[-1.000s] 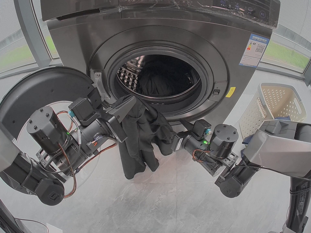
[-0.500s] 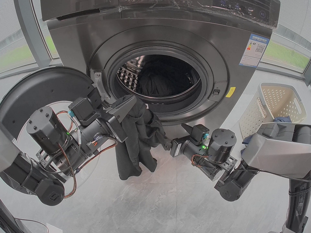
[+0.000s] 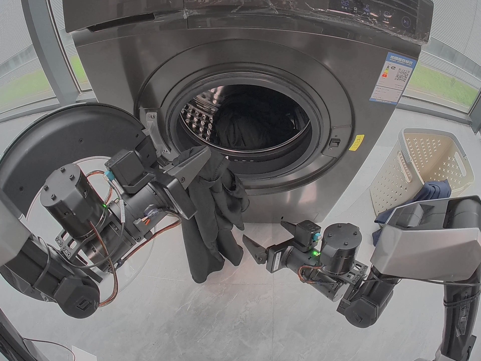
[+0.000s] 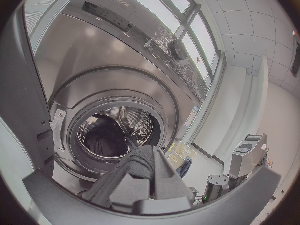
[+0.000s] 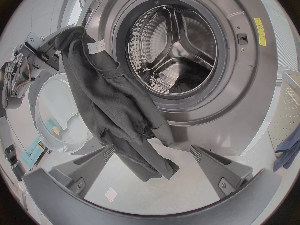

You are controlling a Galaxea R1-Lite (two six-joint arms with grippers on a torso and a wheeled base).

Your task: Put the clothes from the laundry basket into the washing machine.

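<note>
The left claw (image 3: 200,157) is clamped on the top of a dark shirt (image 3: 210,216), gripping it at a bunched fold, and the shirt hangs straight down from that pinch with its long axis vertical and its hem loose above the floor (image 3: 240,307). The claw sits just in front of the washing machine (image 3: 300,61), at the lower left edge of the round opening (image 3: 245,121). So the drum lies ahead of the claw, a little up and toward the robot's right, and the hanging length is below the rim (image 3: 280,176). By my reading, the shirt must be lifted and carried forward over that rim before being let go, or its tail may drape outside. The right claw (image 3: 253,249) is spread wide and holds nothing; it is low, near the shirt's lower right side but apart from it. The left arm is plainly the nearer one to the opening. Dark clothes (image 3: 250,124) already lie inside the drum. The door (image 3: 60,136) is swung open at the left. The laundry basket (image 3: 426,161) stands well off to the right with a blue cloth (image 3: 433,191) in it.
</note>
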